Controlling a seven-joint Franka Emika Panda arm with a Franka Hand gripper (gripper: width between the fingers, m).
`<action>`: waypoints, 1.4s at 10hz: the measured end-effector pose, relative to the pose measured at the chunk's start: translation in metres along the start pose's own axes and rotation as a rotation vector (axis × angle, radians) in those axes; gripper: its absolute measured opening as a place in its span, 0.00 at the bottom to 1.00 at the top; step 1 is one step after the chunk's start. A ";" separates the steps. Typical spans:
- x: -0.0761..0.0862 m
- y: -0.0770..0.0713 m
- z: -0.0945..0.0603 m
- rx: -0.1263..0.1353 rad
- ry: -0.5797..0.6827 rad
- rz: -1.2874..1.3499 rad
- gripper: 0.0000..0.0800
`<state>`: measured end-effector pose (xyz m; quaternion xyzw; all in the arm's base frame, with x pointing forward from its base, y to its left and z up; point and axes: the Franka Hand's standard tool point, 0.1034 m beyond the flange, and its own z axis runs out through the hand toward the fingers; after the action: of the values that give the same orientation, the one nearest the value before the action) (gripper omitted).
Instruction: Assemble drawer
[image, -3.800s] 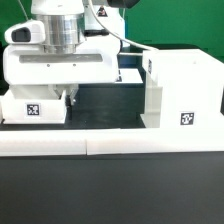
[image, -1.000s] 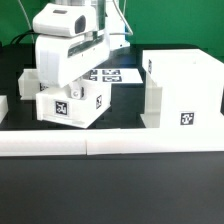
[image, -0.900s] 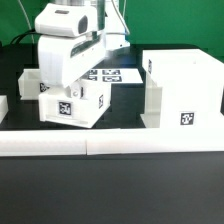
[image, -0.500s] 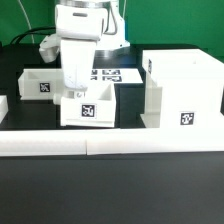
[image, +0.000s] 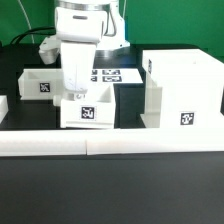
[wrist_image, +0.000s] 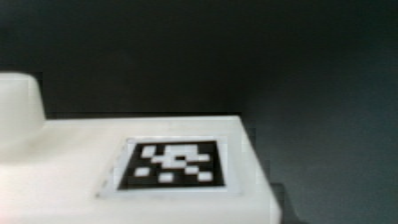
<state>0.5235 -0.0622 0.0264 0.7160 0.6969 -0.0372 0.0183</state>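
The large white housing (image: 180, 90) stands at the exterior view's right, with a tag on its front. A small open-topped tray (image: 90, 112) is held upright just above the dark table just left of it, tag facing front. My gripper (image: 75, 96) reaches down onto the tray's left rear wall and looks shut on it. A second small tray (image: 43, 84) stands behind at the left. The wrist view shows a white tray face with a tag (wrist_image: 175, 163) and a rounded white part (wrist_image: 15, 100) beside it. My fingers are out of that view.
The marker board (image: 112, 74) lies flat behind the held tray. A long low white rail (image: 110, 145) runs along the table's front. Another white piece (image: 3, 106) shows at the far left edge.
A second ago I held the tray turned askew and further left. It is now turned square, further right and level just above the table. It has hardly moved in the last half second.
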 end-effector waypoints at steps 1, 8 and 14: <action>0.005 0.002 -0.001 -0.003 0.004 -0.005 0.05; 0.023 0.007 0.001 -0.020 0.019 0.039 0.05; 0.030 0.012 0.001 -0.006 0.018 0.032 0.05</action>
<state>0.5362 -0.0330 0.0229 0.7272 0.6857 -0.0285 0.0147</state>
